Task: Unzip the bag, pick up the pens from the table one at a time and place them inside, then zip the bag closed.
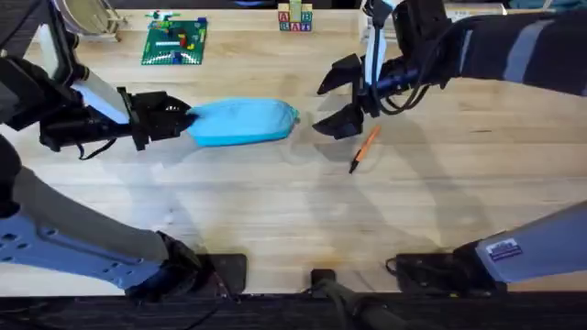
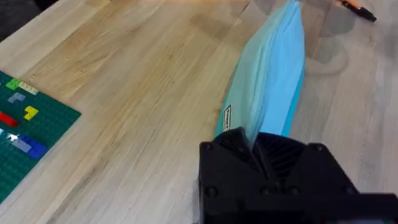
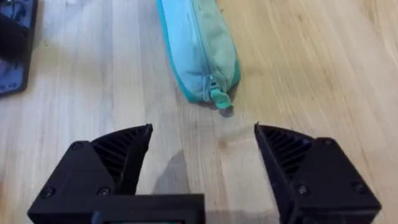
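Overhead, the light-blue soft fabric pouch [image 1: 243, 121] lay lengthwise across the pale wooden desk [image 1: 275, 202], the left gripper [image 1: 180, 119] with jaws pinching its left end. Only the right wrist view revealed the zipper pull [image 3: 219, 98] — closed, facing the right gripper [image 1: 338, 96], jaws spread; a slim orange pen [image 1: 365, 148] lay diagonally near that gripper.

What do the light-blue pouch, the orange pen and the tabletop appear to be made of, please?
The pencil pouch looks like soft woven fabric, matte: it sags and creases, with a zipper seam and a rubbery-looking pull. The pen seems to be smooth plastic, orange with a dark tip, though it is too small to be sure. The table looks like pale wood with visible grain and plank seams, satin finished; whether it is solid or laminate is unclear.
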Motion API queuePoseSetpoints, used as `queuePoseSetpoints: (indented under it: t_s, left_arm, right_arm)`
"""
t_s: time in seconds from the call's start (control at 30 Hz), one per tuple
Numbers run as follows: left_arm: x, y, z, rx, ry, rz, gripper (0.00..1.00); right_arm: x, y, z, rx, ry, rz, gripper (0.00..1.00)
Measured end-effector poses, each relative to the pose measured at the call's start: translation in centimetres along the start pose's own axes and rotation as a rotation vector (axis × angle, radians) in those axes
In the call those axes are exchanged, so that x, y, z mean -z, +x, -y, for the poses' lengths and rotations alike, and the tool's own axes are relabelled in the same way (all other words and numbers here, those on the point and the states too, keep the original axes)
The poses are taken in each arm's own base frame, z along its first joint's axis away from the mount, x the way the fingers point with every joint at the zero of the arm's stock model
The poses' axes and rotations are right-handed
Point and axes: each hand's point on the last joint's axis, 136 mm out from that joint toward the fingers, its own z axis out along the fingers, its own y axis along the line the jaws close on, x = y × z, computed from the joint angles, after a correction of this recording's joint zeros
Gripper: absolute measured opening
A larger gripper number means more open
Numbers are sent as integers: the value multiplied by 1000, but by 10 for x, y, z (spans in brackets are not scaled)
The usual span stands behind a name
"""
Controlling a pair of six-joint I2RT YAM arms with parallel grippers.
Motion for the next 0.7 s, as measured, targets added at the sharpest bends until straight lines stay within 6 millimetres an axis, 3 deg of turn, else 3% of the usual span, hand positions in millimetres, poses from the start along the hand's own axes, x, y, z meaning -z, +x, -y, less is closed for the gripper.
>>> queuePoseSetpoints:
  t_s: [0.23, 0.43, 0.7]
  left_arm:
    - [0, 0, 0, 0, 0, 0, 42]
    - [0, 0, 0, 0, 0, 0, 42]
    - [0, 0, 0, 0, 0, 0, 42]
  right_arm:
    - [-4, -3, 0, 15, -11, 17, 997]
    - [-19, 3, -3, 13, -42, 6, 996]
    - [-34, -2, -8, 59, -64, 13, 979]
